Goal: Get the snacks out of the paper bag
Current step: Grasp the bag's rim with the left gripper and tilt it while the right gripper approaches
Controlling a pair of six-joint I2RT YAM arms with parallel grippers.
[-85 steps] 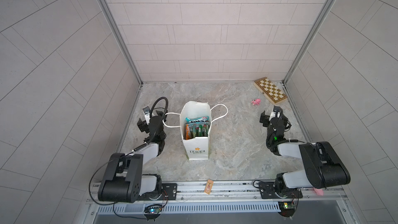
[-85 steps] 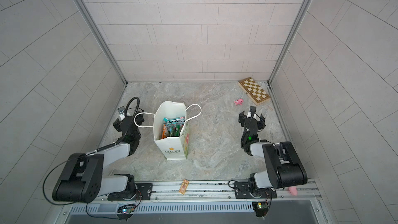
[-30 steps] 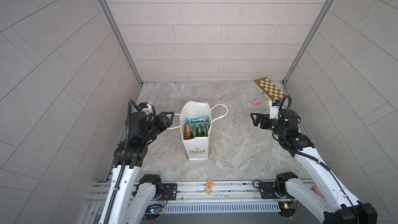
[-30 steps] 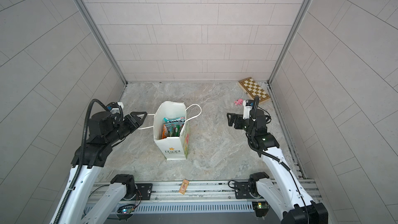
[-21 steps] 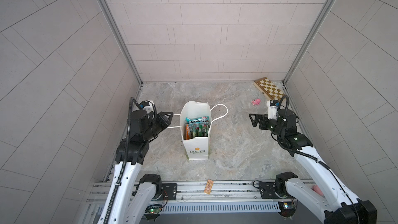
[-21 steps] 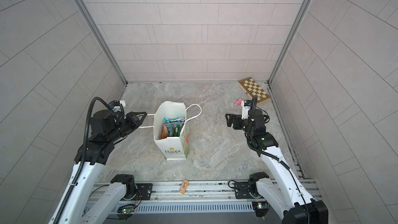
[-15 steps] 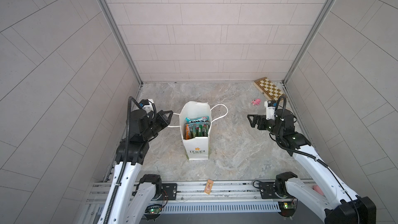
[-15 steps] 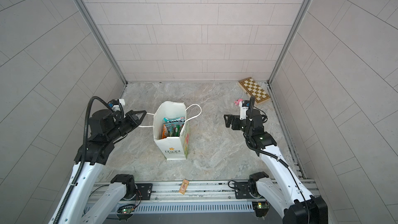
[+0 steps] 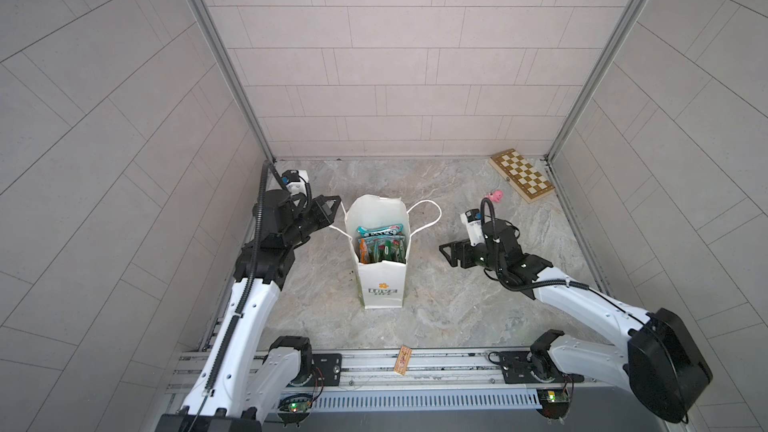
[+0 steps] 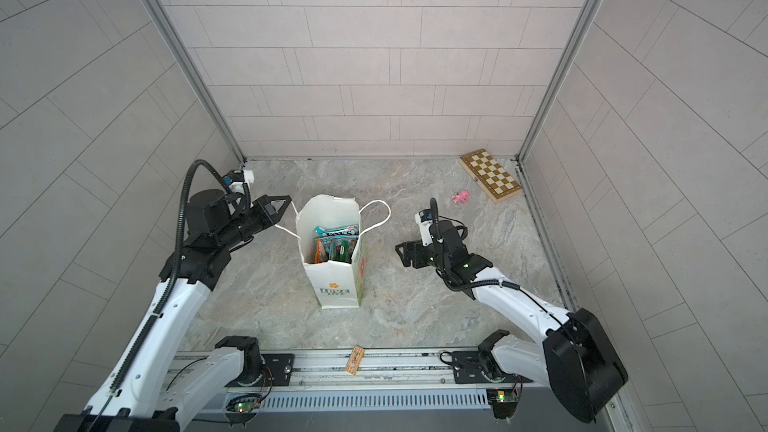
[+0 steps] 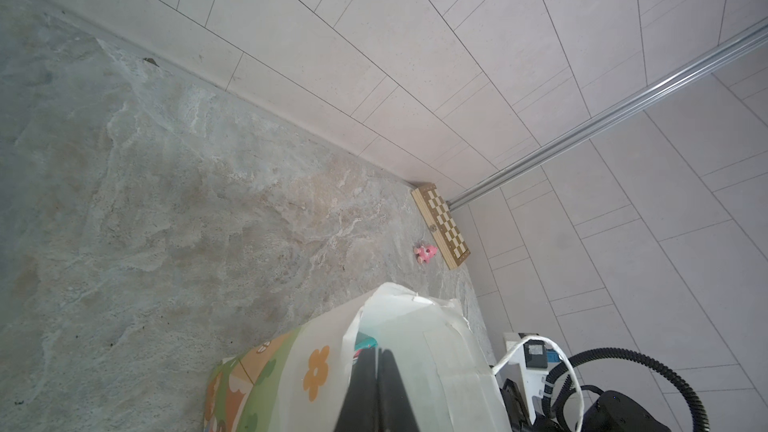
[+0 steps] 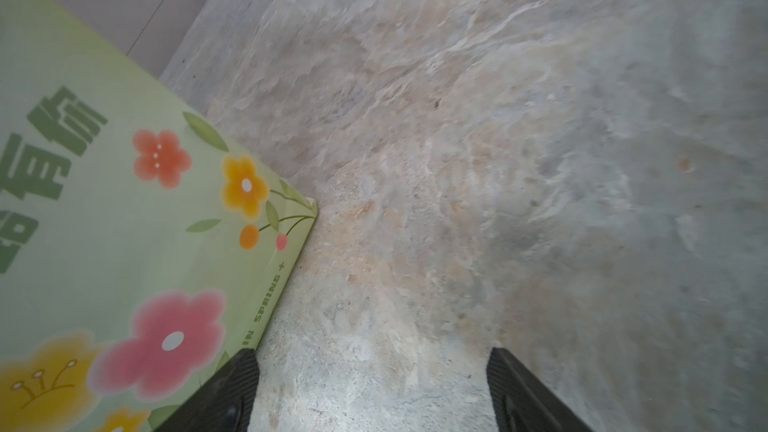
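Where the rail [image 9: 374,367] runs along the near edge, a small orange card [image 9: 404,361] lies on it, its print too small for me to read.

Past it, the paper bag [image 9: 380,284] stands upright in the middle of the marbled tabletop [image 9: 436,305]. Its front carries an orange flower over green lettering that I cannot read with certainty from above. The right wrist view shows its pale green side printed with flowers. "IN SPRING +" runs along the corner edge there, and large green characters are cut off by the frame.

The snacks [image 9: 380,238] are inside the bag. Only their top ends show below the rim, and the walls hide the rest. "FOX'S" reads on the teal packet; orange and green ones stand in front of it.

My left arm rises from the left with its wrist about level with the bag's mouth. The left claw [image 9: 330,205] points at the near rim with its jaws pressed together. A cord handle [image 10: 289,232] runs just under it, and I cannot tell whether it is pinched.

My right arm stretches low. The right claw [image 9: 448,254] points at the bag's other side, apart from it, with its jaws spread over bare tabletop.

Farther back sit a pink toy [image 9: 495,195] and a chequered board [image 9: 523,175] in the far right corner.
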